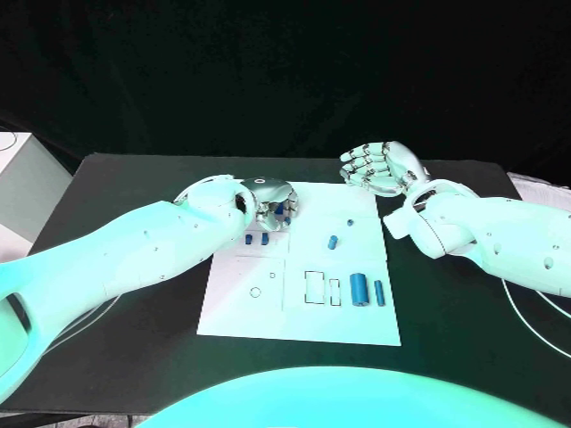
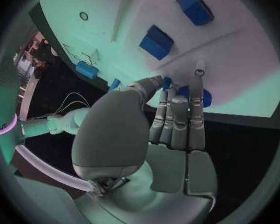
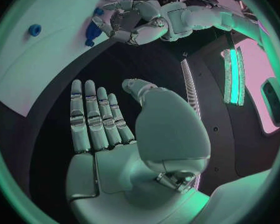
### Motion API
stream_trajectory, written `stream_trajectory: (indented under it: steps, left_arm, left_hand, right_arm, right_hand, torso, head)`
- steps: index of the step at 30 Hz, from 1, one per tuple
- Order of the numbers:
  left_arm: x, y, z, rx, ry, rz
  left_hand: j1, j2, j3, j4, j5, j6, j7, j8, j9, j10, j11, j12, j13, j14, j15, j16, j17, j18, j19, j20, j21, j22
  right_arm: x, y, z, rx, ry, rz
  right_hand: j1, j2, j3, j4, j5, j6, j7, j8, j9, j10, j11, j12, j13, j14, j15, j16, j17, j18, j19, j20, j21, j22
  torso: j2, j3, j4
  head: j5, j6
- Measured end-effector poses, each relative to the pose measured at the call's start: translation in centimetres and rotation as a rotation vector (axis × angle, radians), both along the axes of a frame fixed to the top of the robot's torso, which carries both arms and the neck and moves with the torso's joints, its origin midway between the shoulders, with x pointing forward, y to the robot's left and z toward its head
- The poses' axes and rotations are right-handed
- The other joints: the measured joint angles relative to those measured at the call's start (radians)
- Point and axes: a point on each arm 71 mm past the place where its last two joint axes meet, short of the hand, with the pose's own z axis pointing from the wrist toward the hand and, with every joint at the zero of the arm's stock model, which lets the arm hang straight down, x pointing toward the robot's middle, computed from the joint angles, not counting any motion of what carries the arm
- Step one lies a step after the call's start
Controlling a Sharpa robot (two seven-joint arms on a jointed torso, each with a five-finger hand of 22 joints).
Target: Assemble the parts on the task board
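Looks like a robotics lab or test cell, not anybody's home. The black table [image 1: 131, 178] sits against black curtain-like backdrop all around, the staged kind of setup you get for recording. On it, under the left hand [image 1: 270, 198], lies a white task board [image 1: 299, 312] printed with outlines and holding small blue parts [image 1: 359, 287], which reads as a benchmark fixture. Beyond the left arm's side of the table stands a pale cabinet [image 1: 9, 183] with a cable on top. In the right wrist view there are glowing light strips [image 3: 233, 74] off past the right hand [image 3: 115, 129], and loose white cables [image 1: 543, 312] trail over the table by the right arm.
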Motion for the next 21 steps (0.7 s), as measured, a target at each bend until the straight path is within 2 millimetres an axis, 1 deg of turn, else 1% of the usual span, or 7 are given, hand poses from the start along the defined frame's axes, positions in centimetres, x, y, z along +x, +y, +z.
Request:
stream_trajectory:
  steps: [4,5,13,15,17,19,21]
  left_arm:
    - [0.02,0.00,-0.12,0.012,0.008,0.000]
    - [0.02,-0.03,-0.13,0.014,0.009,0.000]
    - [0.02,-0.14,-0.19,0.026,0.017,-0.002]
    - [0.02,-0.14,-0.21,0.028,0.018,-0.002]
    - [-0.01,-0.15,-0.22,0.028,0.019,-0.003]
    - [-0.03,-0.16,-0.23,0.029,0.019,-0.004]
    - [-0.05,-0.18,-0.24,0.028,0.020,-0.005]
  left_hand:
    - [0.000,0.000,0.004,-0.004,0.000,0.004,0.001,0.000,0.000,0.000,0.000,0.000,0.000,0.000,0.000,0.005,0.002,0.001,0.000,0.000,0.000,0.003]
    - [-0.004,0.004,0.004,-0.004,0.000,0.005,0.002,-0.004,0.000,0.000,0.000,0.000,0.000,0.000,0.000,0.007,0.005,0.001,0.000,0.000,0.006,0.003]
    - [-0.004,0.004,0.011,-0.011,0.000,0.019,0.001,-0.004,0.000,0.000,0.000,0.004,0.000,0.007,0.000,0.019,0.014,0.002,0.000,0.000,0.012,0.009]
    - [-0.004,0.013,0.014,-0.014,0.000,0.027,0.005,-0.009,0.000,0.007,0.000,0.007,0.001,0.013,0.005,0.028,0.019,0.003,0.000,0.000,0.018,0.011]
    - [-0.004,0.014,0.018,-0.018,0.000,0.035,0.006,-0.009,0.000,0.014,-0.004,0.009,0.001,0.016,0.002,0.035,0.023,0.003,0.000,0.000,0.023,0.015]
    - [-0.010,0.020,0.021,-0.021,0.000,0.054,0.007,-0.009,0.002,0.026,-0.003,0.012,0.001,0.020,0.005,0.043,0.027,0.003,0.000,0.000,0.027,0.018]
    - [-0.011,0.023,0.022,-0.022,0.000,0.062,0.007,-0.009,0.005,0.032,-0.004,0.013,0.001,0.022,0.004,0.047,0.031,0.003,0.000,0.000,0.029,0.021]
  right_arm:
    - [0.00,0.00,0.00,0.000,0.000,0.000]
    - [0.00,0.01,0.00,0.000,0.000,0.000]
    - [-0.01,0.02,0.01,0.000,0.000,0.001]
    - [-0.01,0.02,0.01,0.000,0.000,0.001]
    - [-0.01,0.02,0.01,0.000,0.000,0.001]
    - [-0.01,0.02,0.01,0.001,0.000,0.001]
    - [0.00,0.01,0.01,0.000,0.000,0.001]
  right_hand:
    - [0.000,0.000,0.000,0.000,0.000,0.000,0.000,0.000,0.000,0.000,0.000,0.000,0.000,0.000,0.000,0.000,0.000,0.000,0.000,0.000,0.000,0.000]
    - [0.000,0.000,0.000,0.000,0.000,0.000,0.000,0.000,0.000,0.000,0.000,0.000,0.000,0.000,0.000,0.000,0.000,0.000,0.000,0.000,0.000,0.000]
    - [0.000,0.000,0.000,0.000,0.004,0.000,0.000,0.000,0.000,0.000,0.000,0.000,0.000,0.000,0.000,0.000,-0.002,0.000,0.000,0.000,0.000,-0.003]
    - [0.000,0.000,0.000,0.000,0.004,0.000,0.000,0.000,0.000,0.000,0.000,0.000,0.000,0.000,0.000,0.000,-0.002,0.000,0.000,0.000,0.000,-0.003]
    - [0.000,0.000,0.000,0.000,0.004,0.000,0.000,0.000,0.000,0.000,0.000,0.000,0.000,0.000,0.000,0.000,-0.002,0.000,0.000,0.000,0.000,-0.003]
    - [0.000,0.000,0.000,0.000,0.004,0.000,0.000,0.000,0.000,0.000,0.000,0.000,0.000,0.000,0.000,0.000,-0.002,0.000,0.000,0.000,0.000,-0.003]
    - [0.000,0.000,0.000,0.000,0.004,0.000,0.000,0.000,0.000,0.000,0.000,0.000,0.000,0.000,0.000,0.000,-0.002,0.000,0.000,0.000,0.000,-0.003]
  torso:
    - [0.000,-0.0002,0.0006]
    - [0.000,-0.0001,0.0006]
    - [0.000,-0.0004,0.0006]
    - [-0.001,-0.0003,0.0007]
    - [-0.001,-0.0002,0.0010]
    - [-0.001,0.0000,0.0010]
    - [-0.001,0.0002,0.0010]
  head:
    - [-0.001,0.000]
    - [-0.002,0.000]
    - [-0.002,0.000]
    - [-0.003,0.000]
    - [-0.003,0.000]
    - [-0.003,0.000]
    - [-0.003,0.000]
